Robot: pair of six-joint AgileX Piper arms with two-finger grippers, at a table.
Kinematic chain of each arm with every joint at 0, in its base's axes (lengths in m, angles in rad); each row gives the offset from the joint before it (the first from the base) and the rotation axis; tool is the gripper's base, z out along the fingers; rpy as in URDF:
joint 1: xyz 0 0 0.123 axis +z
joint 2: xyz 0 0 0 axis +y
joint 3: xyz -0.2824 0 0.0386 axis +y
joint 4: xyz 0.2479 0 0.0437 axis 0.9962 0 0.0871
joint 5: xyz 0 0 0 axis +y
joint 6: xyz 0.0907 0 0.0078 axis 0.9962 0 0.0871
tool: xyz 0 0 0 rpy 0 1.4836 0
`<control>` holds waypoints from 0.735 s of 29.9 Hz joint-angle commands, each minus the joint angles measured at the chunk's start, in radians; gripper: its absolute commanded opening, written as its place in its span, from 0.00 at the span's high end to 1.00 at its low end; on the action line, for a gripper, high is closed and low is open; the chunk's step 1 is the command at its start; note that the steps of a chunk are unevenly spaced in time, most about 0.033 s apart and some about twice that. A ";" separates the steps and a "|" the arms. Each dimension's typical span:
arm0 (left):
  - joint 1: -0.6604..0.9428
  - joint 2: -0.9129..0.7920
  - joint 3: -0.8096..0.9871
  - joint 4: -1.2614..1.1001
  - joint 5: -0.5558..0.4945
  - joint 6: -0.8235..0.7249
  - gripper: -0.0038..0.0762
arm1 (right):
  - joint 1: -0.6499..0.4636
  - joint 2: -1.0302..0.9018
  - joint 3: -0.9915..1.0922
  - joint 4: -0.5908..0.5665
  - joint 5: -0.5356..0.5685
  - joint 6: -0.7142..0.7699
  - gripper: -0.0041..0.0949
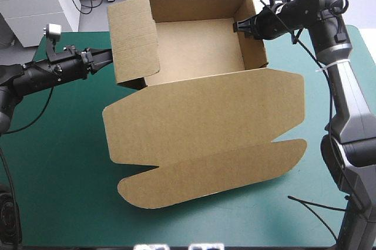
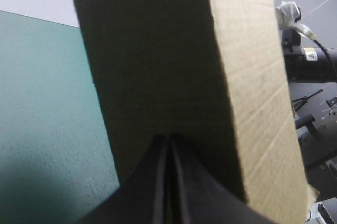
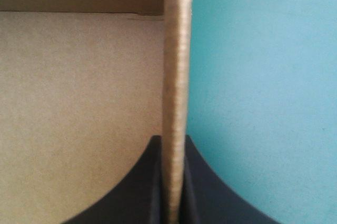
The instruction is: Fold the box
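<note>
The brown box (image 1: pixel 200 44) stands as an open tray at the far middle of the table, walls raised. Its lid (image 1: pixel 205 127) lies flat toward the front, with a rounded flap at the near edge. My left gripper (image 1: pixel 109 57) is shut, its tip against the outer face of the left wall (image 2: pixel 174 66); the left wrist view shows its fingers (image 2: pixel 168 140) met in one arch. My right gripper (image 1: pixel 239 27) is shut on the box's right wall near the far corner. That wall's edge (image 3: pixel 178 50) runs between its fingers (image 3: pixel 174 142), with the tray floor (image 3: pixel 79 103) on one side.
The teal-green cover (image 1: pixel 59 162) lies bare to the left of the lid and along the front right. My right arm (image 2: pixel 308 61) shows beyond the box in the left wrist view.
</note>
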 commanded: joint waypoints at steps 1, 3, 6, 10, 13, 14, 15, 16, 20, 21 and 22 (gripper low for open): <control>-0.005 -0.054 -0.029 -0.087 0.068 0.005 0.96 | 0.021 -0.062 -0.030 0.016 -0.093 0.005 0.96; -0.005 -0.058 -0.029 -0.087 0.081 0.005 0.96 | 0.037 -0.058 -0.030 -0.001 -0.102 0.005 0.96; -0.005 -0.062 -0.029 -0.087 0.085 0.005 0.96 | 0.063 -0.049 -0.030 -0.023 -0.104 0.005 0.96; -0.005 -0.062 -0.029 -0.087 0.085 0.002 0.96 | 0.097 -0.030 -0.030 -0.046 -0.106 0.005 0.96; -0.005 -0.062 -0.029 -0.083 0.085 -0.003 0.96 | 0.107 -0.016 -0.030 -0.038 -0.124 0.005 0.96; -0.005 -0.062 -0.029 -0.077 0.085 -0.003 0.96 | 0.107 -0.013 -0.030 -0.030 -0.133 0.007 0.96; -0.005 -0.062 -0.029 -0.072 0.085 -0.003 0.96 | 0.107 -0.012 -0.030 -0.029 -0.141 0.015 0.96; -0.005 -0.062 -0.029 -0.066 0.085 -0.003 0.96 | 0.107 -0.012 -0.030 -0.029 -0.146 0.017 0.96; -0.005 -0.062 -0.029 -0.035 0.085 -0.010 0.96 | 0.107 -0.012 -0.030 -0.035 -0.166 0.017 0.96; -0.005 -0.062 -0.029 -0.031 0.085 -0.010 0.96 | 0.107 -0.012 -0.030 -0.035 -0.168 0.017 0.96; -0.005 -0.062 -0.029 -0.031 0.085 -0.010 0.96 | 0.107 -0.012 -0.030 -0.035 -0.171 0.017 0.96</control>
